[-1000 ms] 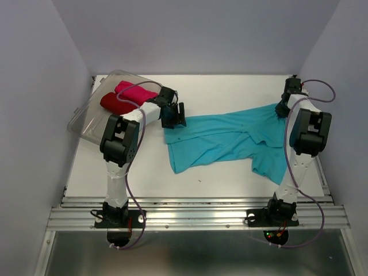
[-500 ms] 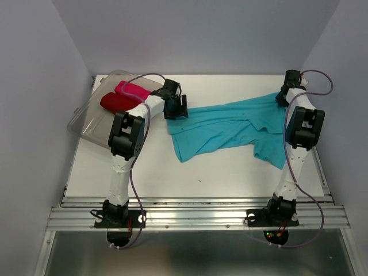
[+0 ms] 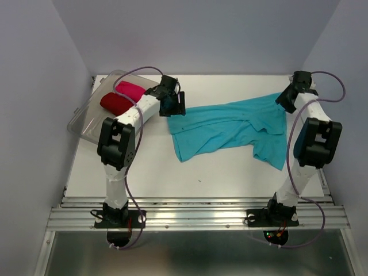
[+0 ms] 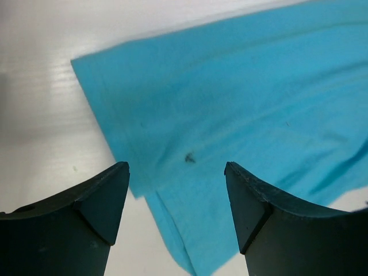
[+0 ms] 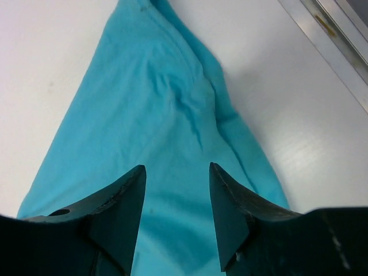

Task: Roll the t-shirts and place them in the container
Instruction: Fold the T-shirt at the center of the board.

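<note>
The turquoise-blue t-shirt (image 3: 230,129) lies spread and wrinkled across the middle and right of the white table. My left gripper (image 3: 174,107) is open and empty over the shirt's far left corner; in the left wrist view the cloth (image 4: 241,92) lies below the spread fingers. My right gripper (image 3: 286,101) is open and empty over the shirt's far right corner, with the cloth (image 5: 149,121) under it. The dark red shirt (image 3: 115,103) and the magenta-pink shirt (image 3: 131,91) lie rolled in the clear tub (image 3: 92,123) at the far left.
The table's metal rail (image 3: 195,215) runs along the near edge. Purple-grey walls close in the left, right and back. In the right wrist view the table's metal edge (image 5: 333,40) runs close by the shirt's corner.
Both grippers pulled the shirt toward the back of the table, then let go of it. The shirt now lies flatter and farther back; both grippers stand open above its far corners.
</note>
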`<state>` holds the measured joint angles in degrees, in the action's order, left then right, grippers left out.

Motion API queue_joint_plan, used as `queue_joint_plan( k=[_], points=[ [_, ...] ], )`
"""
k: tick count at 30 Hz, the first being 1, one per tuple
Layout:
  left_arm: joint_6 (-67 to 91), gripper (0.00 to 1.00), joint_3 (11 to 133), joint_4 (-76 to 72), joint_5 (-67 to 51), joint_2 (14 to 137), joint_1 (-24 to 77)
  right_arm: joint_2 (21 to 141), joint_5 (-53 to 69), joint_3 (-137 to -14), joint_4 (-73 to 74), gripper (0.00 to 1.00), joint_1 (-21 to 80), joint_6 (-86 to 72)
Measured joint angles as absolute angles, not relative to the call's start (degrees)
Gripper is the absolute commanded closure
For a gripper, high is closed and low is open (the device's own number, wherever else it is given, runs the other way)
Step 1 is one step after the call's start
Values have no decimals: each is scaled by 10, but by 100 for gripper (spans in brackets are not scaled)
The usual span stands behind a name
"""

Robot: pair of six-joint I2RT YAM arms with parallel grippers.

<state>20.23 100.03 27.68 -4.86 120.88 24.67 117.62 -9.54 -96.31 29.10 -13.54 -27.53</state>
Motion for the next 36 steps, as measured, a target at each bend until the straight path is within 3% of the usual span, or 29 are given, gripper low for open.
queue_joint_plan(
  k=[10,16,23,32,35,36],
  points=[
    [255,21,723,232,-28,922,316,868,-86,-654,311,42,-136,-294],
    [306,19,601,215,-48,904,349,774,-85,-537,351,38,-136,-298],
    [365,21,554,162,-62,915,369,738,-79,-488,383,32,-136,-304],
    [409,31,530,105,-70,949,370,741,-62,-478,394,31,-136,-331],
    [416,41,530,87,-75,955,373,743,-58,-477,394,31,-136,-346],
    [417,56,530,83,-76,958,375,743,-57,-474,393,32,-138,-350]
  ],
)
